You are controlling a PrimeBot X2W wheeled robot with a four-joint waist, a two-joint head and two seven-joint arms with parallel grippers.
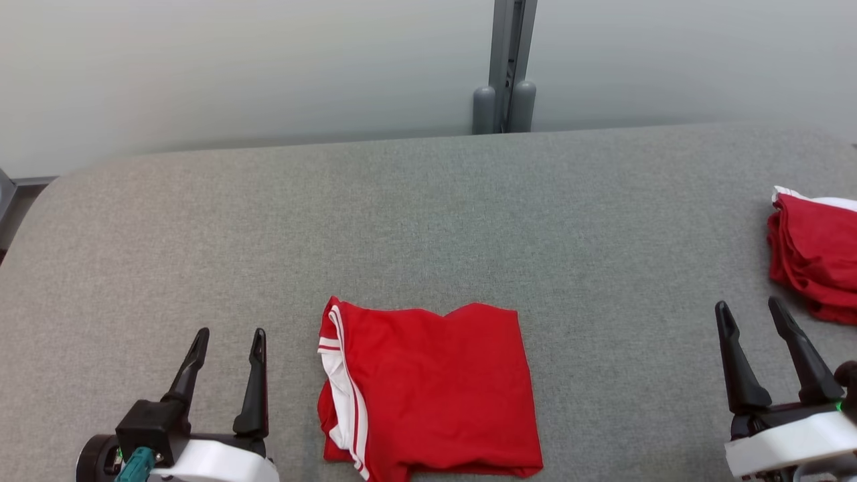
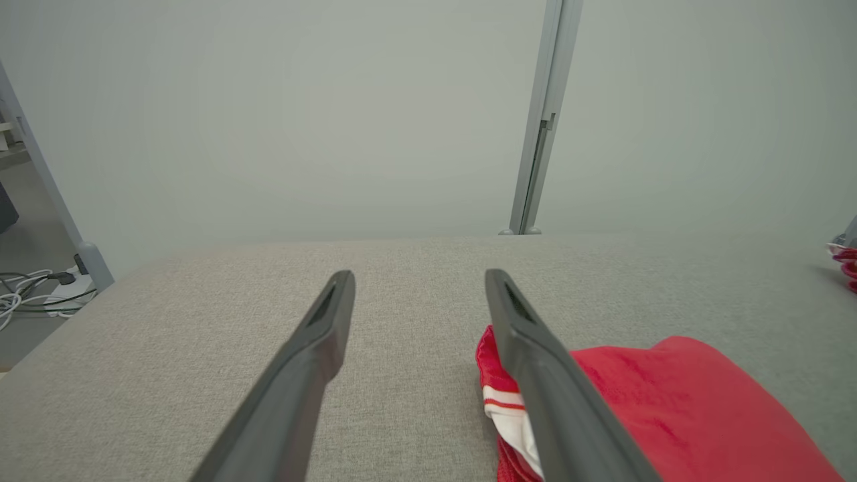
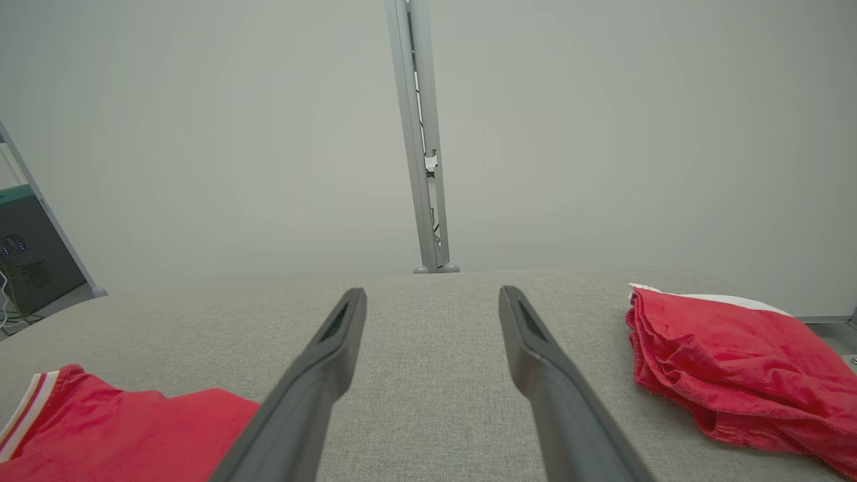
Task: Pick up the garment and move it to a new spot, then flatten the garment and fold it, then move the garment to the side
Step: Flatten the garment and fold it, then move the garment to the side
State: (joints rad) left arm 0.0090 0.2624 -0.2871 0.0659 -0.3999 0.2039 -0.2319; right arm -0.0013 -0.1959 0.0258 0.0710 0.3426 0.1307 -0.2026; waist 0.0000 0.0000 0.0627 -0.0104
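Garment [image 1: 428,395] lies folded; left gripper [image 1: 231,333] and right gripper [image 1: 749,304] are spread wide, empty. The fold could be undone if only one layer is pinched.

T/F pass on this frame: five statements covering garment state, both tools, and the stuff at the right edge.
1. The red garment lies folded on the grey table. True.
2. The left tool is shut on the red garment. False: it is open and holds nothing, standing apart from the cloth on its right.
3. The right tool is open and holds nothing. True.
4. The red pile at the right edge touches the red garment. False: bare table lies between them.
5. The white stripes run along the edge nearest the right tool. False: they are on the edge nearest the left tool.
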